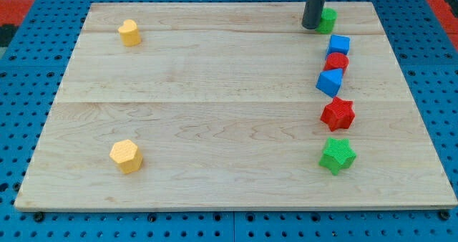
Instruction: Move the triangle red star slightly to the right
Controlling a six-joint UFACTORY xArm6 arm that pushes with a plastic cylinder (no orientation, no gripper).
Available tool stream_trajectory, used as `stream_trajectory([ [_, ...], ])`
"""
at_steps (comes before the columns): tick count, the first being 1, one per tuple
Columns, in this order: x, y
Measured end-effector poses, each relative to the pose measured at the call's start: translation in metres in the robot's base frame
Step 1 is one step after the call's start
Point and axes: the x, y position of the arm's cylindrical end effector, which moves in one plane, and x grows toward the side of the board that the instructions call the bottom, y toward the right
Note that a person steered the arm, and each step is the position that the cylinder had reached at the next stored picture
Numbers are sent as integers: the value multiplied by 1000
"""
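The red star [338,113] lies at the board's right side, below the middle. A blue block [330,81] sits just above it and a green star [337,155] just below it. My tip [313,26] rests at the top of the board, touching the left side of a small green block [328,19]. The tip is far above the red star, with several blocks between them.
A blue cube [339,44] and a red round block [336,61] stand in the right column under the green block. A yellow block [129,32] is at the top left, a yellow hexagon [126,156] at the bottom left. The wooden board [215,113] lies on a blue pegboard.
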Motion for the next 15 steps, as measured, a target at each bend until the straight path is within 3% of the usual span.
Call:
stream_trajectory([
  [4, 15, -4],
  [6, 104, -73],
  [7, 127, -36],
  [10, 172, -2],
  [12, 208, -59],
  [13, 249, -13],
  [15, 244, 27],
])
